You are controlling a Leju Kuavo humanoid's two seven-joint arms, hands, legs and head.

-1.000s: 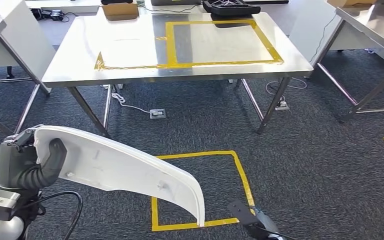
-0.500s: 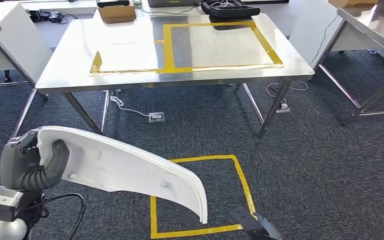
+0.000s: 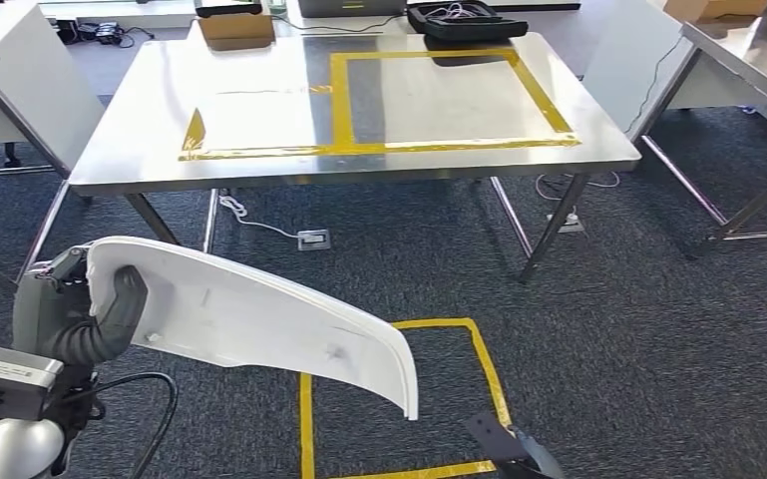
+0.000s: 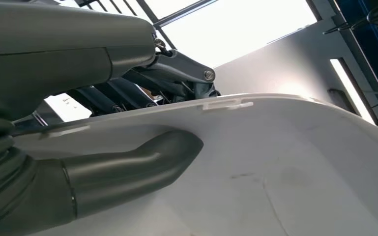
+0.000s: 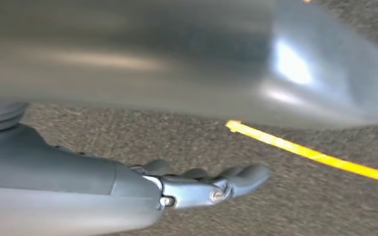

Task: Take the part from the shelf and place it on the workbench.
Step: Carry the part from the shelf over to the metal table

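Ahead of you, the surface [image 3: 259, 165] now sits nearer in the head view than a second ago. The left hand [image 3: 80, 314] grips the white part [image 3: 259, 324] above the floor; the right hand [image 5: 196, 187] hangs, fingers loosely extended, empty. Continue the approach.

The head view looks forward and down from high on the body; both wrist views sit close behind their hands. Head and left wrist views share the long curved white plastic part [image 3: 259, 324] [image 4: 285, 167].
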